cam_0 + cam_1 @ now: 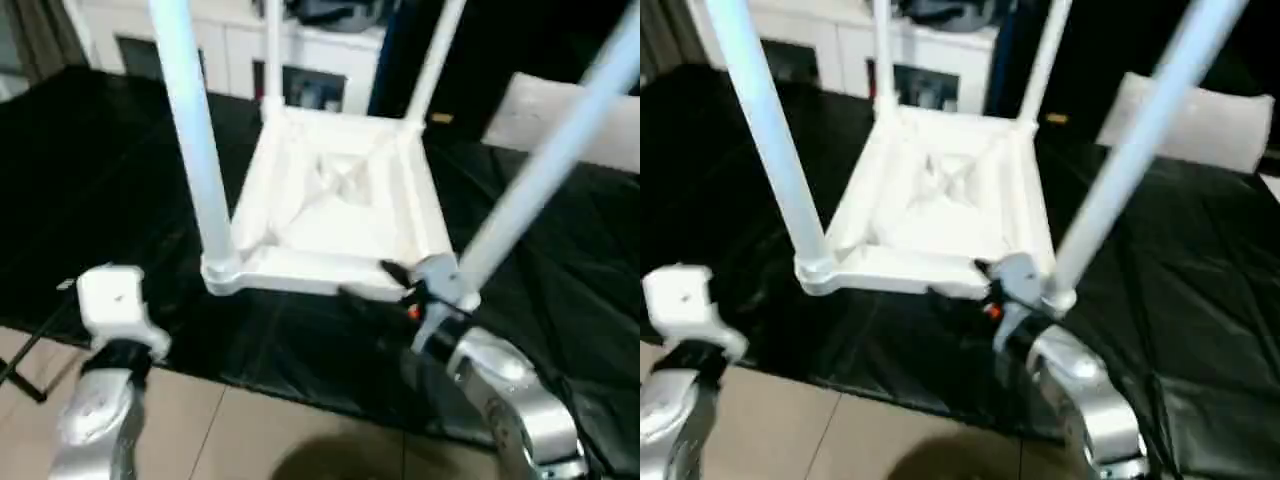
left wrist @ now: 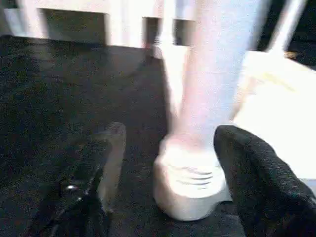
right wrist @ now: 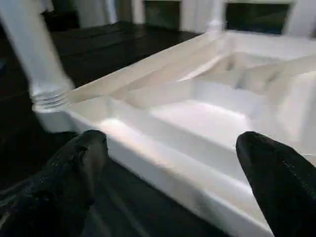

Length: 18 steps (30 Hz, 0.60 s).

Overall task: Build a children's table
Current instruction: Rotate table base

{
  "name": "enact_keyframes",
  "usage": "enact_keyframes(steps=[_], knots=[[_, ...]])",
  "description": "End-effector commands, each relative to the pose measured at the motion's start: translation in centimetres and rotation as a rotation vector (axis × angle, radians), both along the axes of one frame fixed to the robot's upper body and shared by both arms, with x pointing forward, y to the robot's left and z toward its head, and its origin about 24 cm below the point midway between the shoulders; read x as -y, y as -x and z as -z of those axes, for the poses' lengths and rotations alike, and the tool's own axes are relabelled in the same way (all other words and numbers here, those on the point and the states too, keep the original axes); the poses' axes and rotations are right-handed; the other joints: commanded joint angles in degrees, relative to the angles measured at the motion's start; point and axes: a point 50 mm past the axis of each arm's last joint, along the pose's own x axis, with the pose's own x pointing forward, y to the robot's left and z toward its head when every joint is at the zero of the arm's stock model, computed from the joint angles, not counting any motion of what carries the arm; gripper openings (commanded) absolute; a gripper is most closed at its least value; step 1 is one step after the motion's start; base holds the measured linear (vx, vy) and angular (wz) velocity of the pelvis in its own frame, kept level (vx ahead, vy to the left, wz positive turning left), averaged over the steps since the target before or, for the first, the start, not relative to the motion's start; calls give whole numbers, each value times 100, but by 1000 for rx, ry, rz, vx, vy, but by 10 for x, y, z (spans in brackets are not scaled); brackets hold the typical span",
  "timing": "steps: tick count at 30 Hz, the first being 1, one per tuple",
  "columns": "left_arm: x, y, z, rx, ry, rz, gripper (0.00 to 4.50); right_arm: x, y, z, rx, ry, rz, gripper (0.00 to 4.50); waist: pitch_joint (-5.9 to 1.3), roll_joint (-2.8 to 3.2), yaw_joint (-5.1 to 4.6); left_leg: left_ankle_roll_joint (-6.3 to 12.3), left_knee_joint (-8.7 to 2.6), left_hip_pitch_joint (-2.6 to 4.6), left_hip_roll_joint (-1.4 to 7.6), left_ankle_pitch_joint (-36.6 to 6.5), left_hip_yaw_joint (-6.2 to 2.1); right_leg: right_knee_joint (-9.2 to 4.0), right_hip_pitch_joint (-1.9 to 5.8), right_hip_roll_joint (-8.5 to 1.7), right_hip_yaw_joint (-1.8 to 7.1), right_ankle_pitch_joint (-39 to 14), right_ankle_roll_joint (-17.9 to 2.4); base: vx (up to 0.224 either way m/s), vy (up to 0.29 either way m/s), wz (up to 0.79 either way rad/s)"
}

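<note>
**A:** Start nearest. What are the arms doing?

**B:** The left gripper (image 2: 168, 182) has its jaws parted either side of the near-left leg (image 1: 195, 140), just above the threaded collar where that leg meets the corner socket (image 1: 222, 272). They stand clear of the leg on both sides, so nothing is gripped. In the head view the left wrist sits low, over the black sheet's near edge.

**A:** And the right?

**B:** The right gripper (image 3: 173, 163) is wide open and empty, its two black fingers (image 3: 276, 173) straddling the near rim of the tabletop (image 1: 335, 215). From the head camera it sits at the near-right corner, beside the base of the near-right leg (image 1: 540, 170).

**A:** Where's the table itself?

**B:** Upside down on the black-covered desk (image 1: 100, 170), ribbed underside up, so the sockets face upward to take legs. All four legs stand in their corners; the two far legs (image 1: 435, 60) rise at the back edge.

**A:** So why hover there?

**B:** My guess: the legs look seated, and open jaws near the two front corners suit either a last check of the joints or taking hold to turn the table over.

**A:** Beyond that?

**B:** A pale flat sheet (image 1: 560, 120) at far right, white cabinets (image 1: 320, 60) behind.
</note>
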Motion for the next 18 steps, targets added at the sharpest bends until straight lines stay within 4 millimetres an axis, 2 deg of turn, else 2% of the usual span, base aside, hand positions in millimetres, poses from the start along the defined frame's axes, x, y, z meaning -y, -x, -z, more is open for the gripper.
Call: enact_keyframes(steps=[1,2,3,4,7,8,9,10,11,12,14,16,18], knots=[[-4,-4,-1,8,7,37,345,7,-9,-6,33,19,46,450,-199,25,-20,228,-663,-176,407,-1077,-138,-492,247,-463,268,-2485,-711,-57,-20,-2],[-6,-6,-2,10,4,49,356,8,-13,-7,37,25,53,450,-211,45,-64,267,-655,-177,396,-939,-128,-484,224,-448,270,-2368,-757,0,0,0],[-10,-8,-3,11,0,58,356,8,-15,-6,36,44,54,450,-215,50,-80,292,-656,-192,388,-895,-122,-487,232,-441,269,-2311,-780,0,0,0],[-12,-9,-3,11,-2,64,362,8,-17,-6,35,59,55,450,-226,34,-101,313,-647,-205,397,-783,-110,-476,239,-435,263,-2157,-851,-19,-64,4],[-17,-12,-4,13,-11,73,392,9,-20,-6,47,73,63,450,-260,63,-114,397,-613,-207,403,-418,-58,-445,245,-423,266,-1674,-1093,0,0,0],[-28,-13,-5,0,-28,75,395,14,-26,-9,43,65,96,450,-275,71,-99,428,-596,-223,414,-152,-47,-414,265,-427,263,-1345,-1199,0,0,0],[-33,-14,-6,-10,-31,91,400,17,-29,-10,41,66,113,450,-292,89,-111,450,-589,-213,397,-28,-32,-384,248,-393,241,-1120,-1269,0,0,0],[-34,-15,-6,-12,-25,103,410,19,-30,-10,42,70,121,450,-307,73,-112,454,-581,-217,396,81,-31,-360,266,-394,235,-966,-1303,0,0,0],[-35,-16,-5,-22,-16,148,410,23,-33,-10,44,81,144,450,-348,90,-99,514,-554,-218,399,473,-31,-298,282,-396,223,-460,-1398,0,0,0],[-35,-16,-5,-22,-16,148,422,23,-33,-10,44,81,144,450,-352,97,-99,620,-543,-220,413,798,-20,-256,266,-388,202,-55,-1518,0,0,0],[-34,-17,-4,-28,-10,201,436,30,-36,-10,48,102,184,450,-337,121,-79,714,-539,-204,434,890,-1,-257,249,-399,171,46,-1644,0,0,0],[-34,-19,-5,-35,-4,256,447,39,-38,-9,50,120,235,450,-330,118,-52,749,-553,-183,447,749,15,-270,239,-403,155,-133,-1671,0,0,0],[-36,-24,-5,-47,-4,296,447,48,-40,-9,50,128,294,450,-310,151,-22,671,-570,-162,462,492,34,-294,228,-411,148,-409,-1655,0,0,0]])
